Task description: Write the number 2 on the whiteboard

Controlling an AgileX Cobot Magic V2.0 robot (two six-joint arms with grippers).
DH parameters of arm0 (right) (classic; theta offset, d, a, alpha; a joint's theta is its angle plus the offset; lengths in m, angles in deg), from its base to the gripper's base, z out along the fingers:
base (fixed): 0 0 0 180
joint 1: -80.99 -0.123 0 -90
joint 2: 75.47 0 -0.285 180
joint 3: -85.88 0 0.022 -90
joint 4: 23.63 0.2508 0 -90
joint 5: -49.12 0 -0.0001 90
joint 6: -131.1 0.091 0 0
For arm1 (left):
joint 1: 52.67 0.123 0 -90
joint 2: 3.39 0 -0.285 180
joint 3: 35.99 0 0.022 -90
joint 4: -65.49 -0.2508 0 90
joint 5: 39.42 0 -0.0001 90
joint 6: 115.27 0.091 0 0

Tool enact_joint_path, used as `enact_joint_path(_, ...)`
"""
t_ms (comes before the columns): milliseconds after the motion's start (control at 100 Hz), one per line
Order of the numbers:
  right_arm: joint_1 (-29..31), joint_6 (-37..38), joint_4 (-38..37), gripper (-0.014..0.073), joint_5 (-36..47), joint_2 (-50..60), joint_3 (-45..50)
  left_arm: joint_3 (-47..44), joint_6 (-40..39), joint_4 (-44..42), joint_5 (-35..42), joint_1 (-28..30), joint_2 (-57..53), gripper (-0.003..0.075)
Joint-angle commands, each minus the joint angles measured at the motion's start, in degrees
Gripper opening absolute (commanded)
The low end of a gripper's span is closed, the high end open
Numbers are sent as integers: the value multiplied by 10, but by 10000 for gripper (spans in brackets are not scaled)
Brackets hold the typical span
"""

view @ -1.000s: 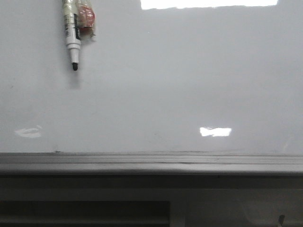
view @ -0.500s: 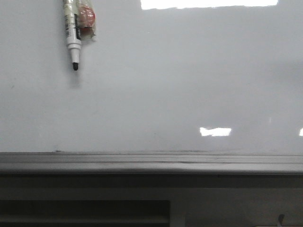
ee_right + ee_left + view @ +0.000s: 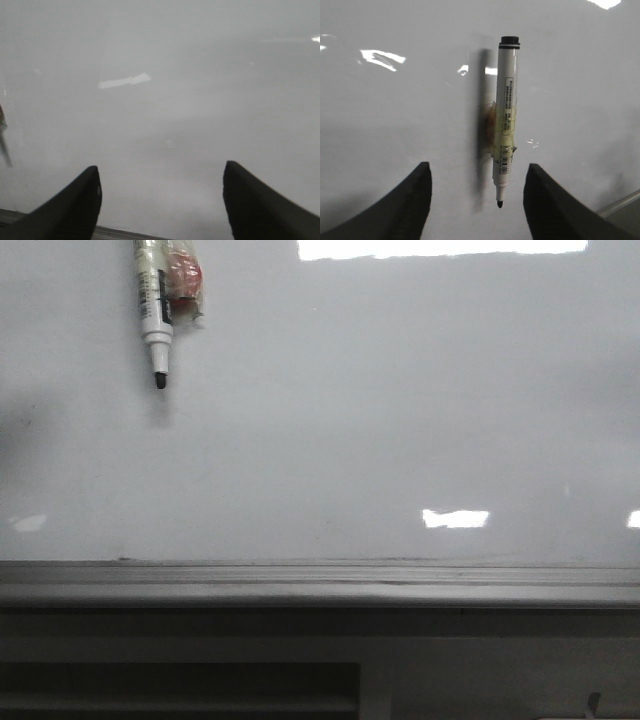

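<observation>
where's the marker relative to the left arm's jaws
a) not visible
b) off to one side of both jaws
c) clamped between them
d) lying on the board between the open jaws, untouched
d: the marker lies on the whiteboard in the gap of the open left gripper, with clear space on both sides.

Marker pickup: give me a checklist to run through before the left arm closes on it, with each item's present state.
1. Left gripper open: ok, fingers spread wide.
2. Marker between the fingers: ok in the left wrist view, its tip lying in the gap but off centre, nearer one finger.
3. Marker uncapped: ok, black tip bare.
4. Marker free to lift: cannot tell; a reddish clear-wrapped piece lies against its barrel.
5. Whiteboard blank for the 2: ok, no strokes visible, only glare.
6. Right gripper out of the way: ok, open over bare board, holding nothing.
</observation>
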Motion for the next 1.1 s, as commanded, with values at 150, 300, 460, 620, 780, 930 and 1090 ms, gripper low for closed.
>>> enact_joint_path(150,1,-9,10,464,35,-9,-21,77,10,24,-12,-59,108,388)
enact_joint_path(300,1,-9,10,464,35,-9,-21,96,10,17,10,-87,147,388)
enact_joint_path(460,1,-9,10,464,40,-9,-21,101,10,17,38,-96,173,388)
enact_joint_path(620,1,-9,10,464,40,-9,-21,105,10,20,47,-96,189,378)
enact_joint_path(780,1,-9,10,464,43,-9,-21,106,10,20,49,-96,197,217)
enact_joint_path(930,1,-9,10,464,43,-9,-21,106,12,18,49,-96,197,-19)
enact_joint_path(1090,1,-9,10,464,29,-9,-21,106,22,18,28,-96,192,-20)
